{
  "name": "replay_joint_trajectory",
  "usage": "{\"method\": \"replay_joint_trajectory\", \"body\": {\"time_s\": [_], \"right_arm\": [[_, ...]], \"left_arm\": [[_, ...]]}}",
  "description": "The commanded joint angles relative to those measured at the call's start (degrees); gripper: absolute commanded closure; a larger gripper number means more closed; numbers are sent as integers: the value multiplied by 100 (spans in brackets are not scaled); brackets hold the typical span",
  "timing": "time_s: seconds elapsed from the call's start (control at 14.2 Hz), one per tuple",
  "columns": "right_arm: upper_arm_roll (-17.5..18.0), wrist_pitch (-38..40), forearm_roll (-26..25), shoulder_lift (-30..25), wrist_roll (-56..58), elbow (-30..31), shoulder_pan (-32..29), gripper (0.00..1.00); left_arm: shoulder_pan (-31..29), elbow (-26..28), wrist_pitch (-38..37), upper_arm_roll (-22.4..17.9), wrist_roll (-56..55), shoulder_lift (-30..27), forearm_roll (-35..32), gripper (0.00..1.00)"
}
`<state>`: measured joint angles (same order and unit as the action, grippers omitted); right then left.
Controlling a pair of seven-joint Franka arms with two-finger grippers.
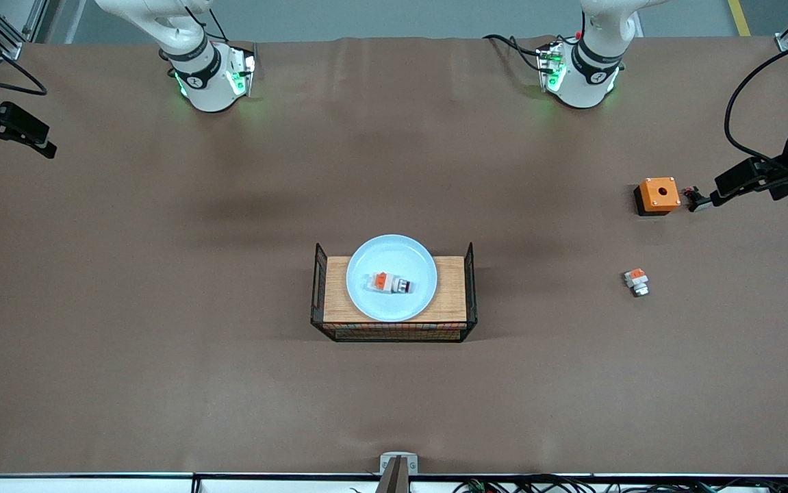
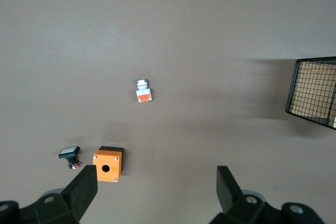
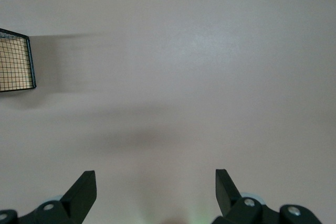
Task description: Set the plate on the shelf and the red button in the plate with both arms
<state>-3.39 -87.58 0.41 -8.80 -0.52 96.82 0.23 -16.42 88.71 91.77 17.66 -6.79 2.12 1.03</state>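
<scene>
The left gripper [image 2: 157,184] and right gripper [image 3: 156,187] hang wide apart and hold nothing, each over its own end of the table. The plate [image 1: 391,257] sits on the tray [image 1: 452,296], and the red button [image 1: 391,283] lies on it. The job looks done.

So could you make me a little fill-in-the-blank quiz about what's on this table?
1. The red button lies on the pale blue ____.
2. The plate sits in a black wire ____.
3. The box with a hole on top is coloured ____.
4. Both grippers' jaws are ____.

Missing words: plate; basket; orange; open.
</scene>
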Motion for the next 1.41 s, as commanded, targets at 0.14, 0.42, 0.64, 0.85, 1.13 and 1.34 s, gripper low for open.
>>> {"method": "replay_joint_trajectory", "body": {"time_s": [0.14, 0.42, 0.64, 0.85, 1.13, 1.34], "right_arm": [[67, 48, 65, -78, 78, -6, -120, 0], [75, 57, 56, -87, 87, -6, -111, 0], [75, 57, 12, -78, 87, -6, -111, 0], [75, 57, 12, -78, 87, -6, -111, 0], [75, 40, -5, -87, 87, -6, -111, 0], [75, 5, -5, -87, 87, -6, -111, 0]], "left_arm": [[-10, -179, -1, 19, 73, 43, 11, 0], [7, -188, -1, 19, 73, 25, 2, 0], [367, -275, -10, -139, 64, 25, -138, 0], [867, -293, -19, -472, 11, -1, -191, 0], [2166, -328, -19, -1745, 11, -10, -217, 0], [2363, -381, -19, -1977, 11, -1, -217, 0]]}}
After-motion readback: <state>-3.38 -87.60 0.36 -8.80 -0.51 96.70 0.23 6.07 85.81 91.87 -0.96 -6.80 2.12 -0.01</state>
